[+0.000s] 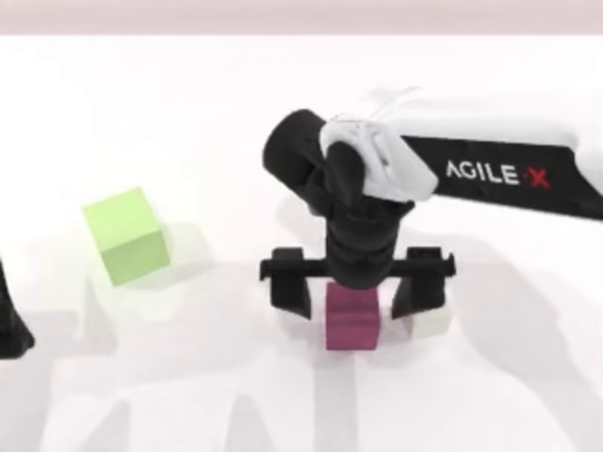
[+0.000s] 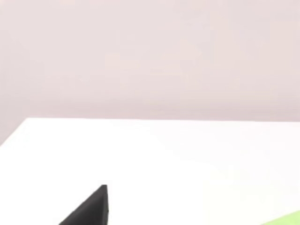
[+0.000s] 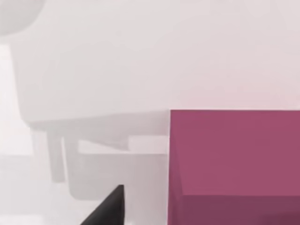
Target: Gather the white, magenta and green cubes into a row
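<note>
the magenta cube (image 1: 352,320) sits near table centre, the white cube (image 1: 433,324) just beside it on the right, the green cube (image 1: 126,234) well apart at left. all 3 look rigid, light and matte; flat opposite faces suit gripping. the right gripper (image 1: 356,294) points down, jaws apart, straddling magenta. the left gripper (image 1: 11,330) sits parked at the left edge; i cannot tell its jaws.

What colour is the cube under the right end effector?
Dark magenta cube; clearest in the right wrist view.
</note>
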Robot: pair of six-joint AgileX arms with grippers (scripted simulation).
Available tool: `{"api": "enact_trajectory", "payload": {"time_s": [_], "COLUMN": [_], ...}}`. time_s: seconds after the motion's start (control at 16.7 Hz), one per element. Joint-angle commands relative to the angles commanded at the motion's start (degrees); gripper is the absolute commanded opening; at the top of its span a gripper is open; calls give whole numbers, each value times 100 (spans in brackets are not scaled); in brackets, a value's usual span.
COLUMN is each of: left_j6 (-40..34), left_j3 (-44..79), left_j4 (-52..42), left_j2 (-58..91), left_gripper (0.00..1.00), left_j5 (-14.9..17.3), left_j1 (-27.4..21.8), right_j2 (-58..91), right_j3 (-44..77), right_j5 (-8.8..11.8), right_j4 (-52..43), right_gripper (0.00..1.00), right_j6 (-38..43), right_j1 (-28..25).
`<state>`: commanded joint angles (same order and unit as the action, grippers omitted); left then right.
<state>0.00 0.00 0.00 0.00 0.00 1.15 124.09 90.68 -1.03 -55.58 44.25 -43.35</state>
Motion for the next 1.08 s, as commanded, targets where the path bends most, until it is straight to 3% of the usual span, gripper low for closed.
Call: {"api": "enact_trajectory", "payload": {"time_s": [0.42, 0.84, 1.08], "left_j6": [0, 0, 0], "left_j3": [0, 0, 0], "left_j4": [0, 0, 0], "left_j2": [0, 0, 0], "left_gripper": [100, 100, 100], "left_j5": [0, 0, 0], "left_j1": [0, 0, 0], "right_j2": [-7, -319, -384], "right_j3": [20, 909, 1031], "right_j5": [0, 1, 3], "right_j4": [-20, -1264, -1411], "right_gripper": [100, 100, 100], "right_j6": [1, 9, 1], "right_j1": [9, -46, -51]}}
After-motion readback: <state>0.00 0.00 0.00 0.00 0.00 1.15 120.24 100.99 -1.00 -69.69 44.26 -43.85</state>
